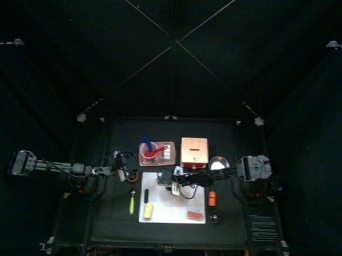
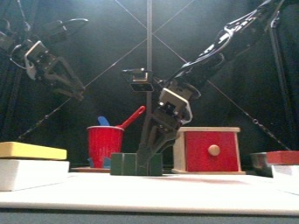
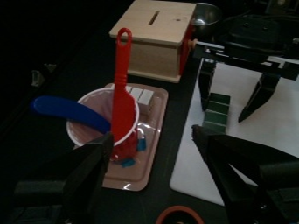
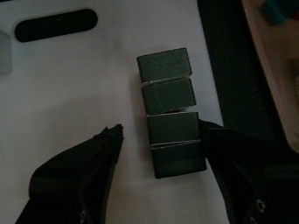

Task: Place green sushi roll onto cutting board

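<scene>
The green sushi roll (image 4: 170,112), a short dark green row of square segments, lies on the white cutting board (image 4: 70,87). My right gripper (image 4: 163,144) is open and low over it, one jaw on each side of the roll's near end. In the front view the roll (image 2: 121,163) sits under this gripper (image 2: 152,156). In the top view the right gripper (image 1: 174,180) is over the board's (image 1: 181,206) far edge. My left gripper (image 3: 152,153) is open and empty, left of the pink tray (image 3: 135,166). The left wrist view also shows the roll (image 3: 219,110).
A red cup (image 3: 111,118) with a red spatula (image 3: 121,79) and a blue spoon (image 3: 68,111) stands on the pink tray. A wooden box (image 1: 198,148) stands behind the board. A yellow piece and a red piece (image 1: 214,200) lie on the board.
</scene>
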